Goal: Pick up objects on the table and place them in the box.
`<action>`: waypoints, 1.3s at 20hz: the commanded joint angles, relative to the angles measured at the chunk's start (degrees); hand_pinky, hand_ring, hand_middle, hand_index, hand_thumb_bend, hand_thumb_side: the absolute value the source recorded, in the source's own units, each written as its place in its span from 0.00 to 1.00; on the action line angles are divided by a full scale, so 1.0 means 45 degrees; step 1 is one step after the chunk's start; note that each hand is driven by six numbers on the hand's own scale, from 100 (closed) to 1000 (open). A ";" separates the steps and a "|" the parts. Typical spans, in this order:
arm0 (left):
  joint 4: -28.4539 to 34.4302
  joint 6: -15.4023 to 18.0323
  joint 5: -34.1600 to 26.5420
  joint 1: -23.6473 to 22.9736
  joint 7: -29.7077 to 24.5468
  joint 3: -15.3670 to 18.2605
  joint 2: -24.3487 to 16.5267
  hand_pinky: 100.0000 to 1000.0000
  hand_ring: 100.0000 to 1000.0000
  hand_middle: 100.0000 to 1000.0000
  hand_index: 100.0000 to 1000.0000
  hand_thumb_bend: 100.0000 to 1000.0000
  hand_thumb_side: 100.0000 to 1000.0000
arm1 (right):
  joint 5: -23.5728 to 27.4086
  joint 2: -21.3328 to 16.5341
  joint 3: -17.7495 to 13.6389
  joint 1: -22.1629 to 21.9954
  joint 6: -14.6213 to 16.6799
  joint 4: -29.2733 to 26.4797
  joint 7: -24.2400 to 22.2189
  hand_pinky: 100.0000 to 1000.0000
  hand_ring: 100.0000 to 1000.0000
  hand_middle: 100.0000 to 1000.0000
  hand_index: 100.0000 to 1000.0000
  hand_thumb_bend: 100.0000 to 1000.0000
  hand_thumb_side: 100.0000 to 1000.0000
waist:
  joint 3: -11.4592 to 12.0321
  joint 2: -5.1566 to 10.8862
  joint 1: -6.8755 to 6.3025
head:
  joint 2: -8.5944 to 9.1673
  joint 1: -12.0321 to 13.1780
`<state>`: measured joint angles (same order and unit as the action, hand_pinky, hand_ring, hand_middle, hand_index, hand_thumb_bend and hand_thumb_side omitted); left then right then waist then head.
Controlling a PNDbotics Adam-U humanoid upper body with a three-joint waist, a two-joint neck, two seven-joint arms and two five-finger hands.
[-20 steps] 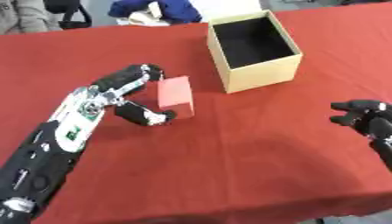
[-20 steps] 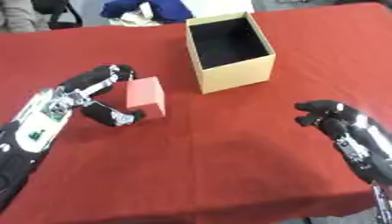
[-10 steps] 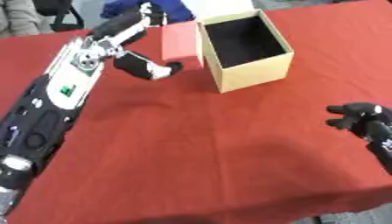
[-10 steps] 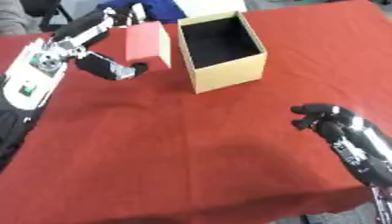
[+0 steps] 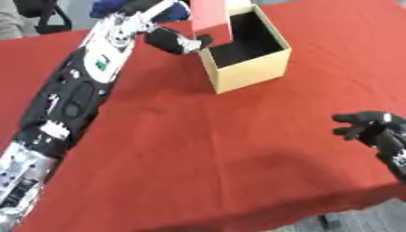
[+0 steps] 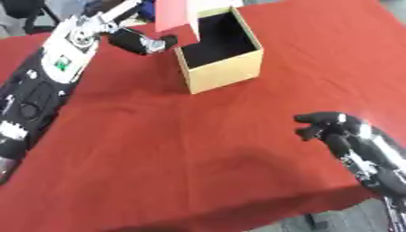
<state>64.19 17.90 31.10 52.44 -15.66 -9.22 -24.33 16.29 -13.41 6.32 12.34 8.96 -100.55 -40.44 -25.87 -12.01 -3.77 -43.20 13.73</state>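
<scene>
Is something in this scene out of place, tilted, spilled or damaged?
Nothing stands out. The left hand holds the red rectangular block over the open tan cardboard box, which stands upright on the red tablecloth.

No readable text; green sticker [image 5: 101,63] on left arm illegible

Left arm [image 5: 75,90]: long, mostly black shell, silver-white joint housings near wrist and at near end. Small green marking on pale panel behind fingers. Left hand [image 5: 171,40]: black fingers, pale silver segments. Right hand [image 6: 333,131]: black, bulbous fingers, silver-white patches behind them; forearm black with pale accents.
</scene>
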 commanded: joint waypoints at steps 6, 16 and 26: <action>-0.2305 0.0622 0.1855 0.0848 0.1134 0.0579 0.0164 1.00 0.71 0.64 0.77 0.27 0.41 | 0.0236 0.0005 0.0274 0.0229 -0.0046 -0.0349 -0.0402 0.83 0.91 0.53 0.80 0.00 0.51 | -0.0477 0.0073 0.0099 | 0.0240 0.0233; -0.2578 0.0526 0.2863 0.0817 0.3073 0.0786 0.0259 1.00 0.75 0.77 0.90 0.31 0.45 | 0.0236 0.0000 0.0347 0.0190 -0.0058 -0.0304 -0.0508 0.83 0.91 0.53 0.81 0.00 0.50 | -0.0284 0.0167 0.0156 | 0.0196 0.0182; -0.2216 0.0653 0.2359 0.0665 0.2990 0.0625 0.0278 1.00 0.76 0.78 0.90 0.30 0.47 | 0.0255 -0.0019 0.0375 0.0162 -0.0061 -0.0273 -0.0551 0.83 0.91 0.53 0.81 0.00 0.50 | -0.0134 0.0255 0.0195 | 0.0156 0.0116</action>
<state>52.79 20.52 42.20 54.44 -2.24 -6.48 -22.17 17.01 -12.93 8.15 12.61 8.58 -100.91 -42.80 -26.46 -11.96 -3.41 -42.71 14.44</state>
